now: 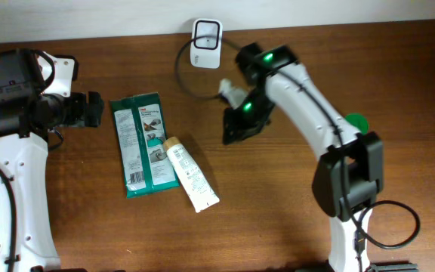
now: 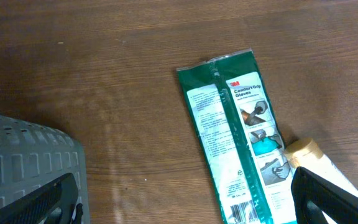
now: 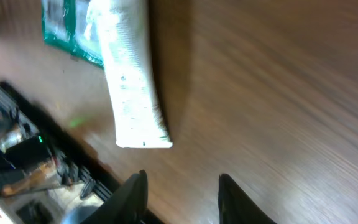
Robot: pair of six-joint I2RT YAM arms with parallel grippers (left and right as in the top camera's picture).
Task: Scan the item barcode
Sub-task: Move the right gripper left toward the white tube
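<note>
Right end effector (image 3: 184,196) is sitting just above centre in the overhead view, jaws partway open with nothing in them, just bare surface (image 1: 278,227) showing in the gap. Left end effector (image 1: 99,109) is over at the left side, spread as wide as it goes and also empty. The stuff to scan is lower left of centre: a white tube (image 1: 191,175) lying diagonally, its cap end touching or just overlapping the green glove packet (image 1: 140,143). What looks like the white scanner (image 1: 206,34) is at top centre. My read is the right arm is lining up on the tube. I'd come down across the tube's lower half, well clear of the packet edge so I don't pinch both, and grip it the narrow way so the print isn't covered. Can't spot the barcode itself, the wrist view's too blurry.
</note>
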